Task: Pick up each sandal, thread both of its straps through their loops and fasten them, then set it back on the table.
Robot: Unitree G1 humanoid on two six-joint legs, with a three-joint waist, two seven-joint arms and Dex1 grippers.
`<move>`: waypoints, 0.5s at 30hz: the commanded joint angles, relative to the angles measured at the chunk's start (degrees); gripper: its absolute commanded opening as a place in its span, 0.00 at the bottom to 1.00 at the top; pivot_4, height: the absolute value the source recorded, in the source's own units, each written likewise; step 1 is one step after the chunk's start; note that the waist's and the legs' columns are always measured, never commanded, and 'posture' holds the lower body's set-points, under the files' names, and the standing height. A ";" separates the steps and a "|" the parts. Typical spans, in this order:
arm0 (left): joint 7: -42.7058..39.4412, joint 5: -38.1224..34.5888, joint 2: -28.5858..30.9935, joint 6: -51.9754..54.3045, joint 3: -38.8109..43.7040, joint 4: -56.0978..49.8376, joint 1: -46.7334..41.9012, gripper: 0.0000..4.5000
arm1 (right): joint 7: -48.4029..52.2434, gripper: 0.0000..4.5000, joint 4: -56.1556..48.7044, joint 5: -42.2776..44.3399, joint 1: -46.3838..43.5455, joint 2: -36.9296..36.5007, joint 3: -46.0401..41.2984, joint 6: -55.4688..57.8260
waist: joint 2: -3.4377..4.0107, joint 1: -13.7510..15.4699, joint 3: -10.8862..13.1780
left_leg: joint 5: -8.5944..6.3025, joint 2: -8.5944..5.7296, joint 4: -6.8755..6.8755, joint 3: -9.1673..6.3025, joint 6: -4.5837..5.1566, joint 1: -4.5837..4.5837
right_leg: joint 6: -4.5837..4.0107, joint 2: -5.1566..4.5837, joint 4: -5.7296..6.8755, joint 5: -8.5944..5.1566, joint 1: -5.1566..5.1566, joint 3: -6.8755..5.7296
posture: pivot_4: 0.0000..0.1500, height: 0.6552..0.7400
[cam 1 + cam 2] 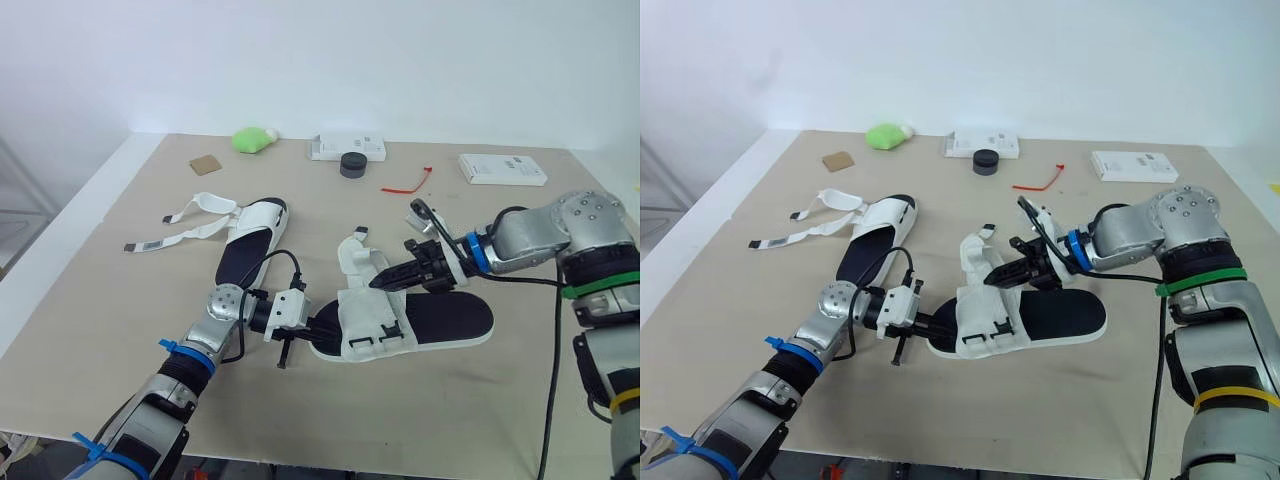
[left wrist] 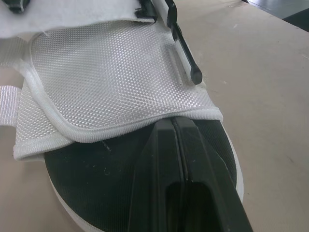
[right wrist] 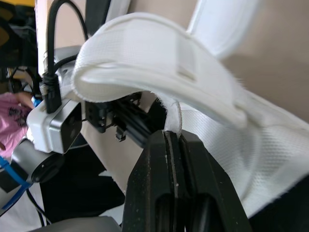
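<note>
The near sandal (image 1: pixel 450 322), black sole with a white mesh upper, lies mid-table with its toe towards my left arm. My left gripper (image 1: pixel 325 326) is shut, its tips (image 2: pixel 172 122) resting on the black insole against the hem of the upper (image 2: pixel 111 82). From the other side, my right gripper (image 1: pixel 385 280) is shut on a white strap (image 3: pixel 171 113) of this sandal, holding it raised above the upper. The second sandal (image 1: pixel 250 245) lies further back on the left, with its loose straps (image 1: pixel 185 235) spread flat on the table.
Along the far edge of the table sit a green object (image 1: pixel 253 138), a brown card (image 1: pixel 206 164), a white box (image 1: pixel 347 148) with a black round piece (image 1: pixel 353 164), a red tie (image 1: pixel 407 183) and another white box (image 1: pixel 502 168).
</note>
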 commanded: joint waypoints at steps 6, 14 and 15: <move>0.97 8.87 0.75 2.16 -5.53 10.71 4.79 0.00 | 1.96 0.04 -0.97 1.95 -2.39 -0.99 0.11 0.09 | -0.01 0.00 0.00 | 0.11 -0.01 0.00 0.15 0.19 -0.24 | -0.28 -0.23 0.00 0.16 -0.09 -0.15 | 1.00 1.00; 1.01 8.94 0.65 2.06 -5.43 11.24 4.52 0.00 | 2.71 0.04 -3.55 1.95 1.20 -2.20 0.00 -0.14 | -0.04 0.00 0.00 | 0.14 -0.05 0.00 0.15 0.23 -0.30 | -0.28 -0.29 -0.03 0.16 -0.07 -0.27 | 1.00 1.00; 1.01 8.93 0.69 2.07 -5.40 11.28 4.49 0.00 | 2.55 0.04 -4.02 1.95 1.79 -2.40 -0.06 -0.33 | -0.03 0.00 -0.01 | 0.14 -0.04 0.00 0.15 0.23 -0.30 | -0.28 -0.29 -0.03 0.17 -0.07 -0.29 | 1.00 1.00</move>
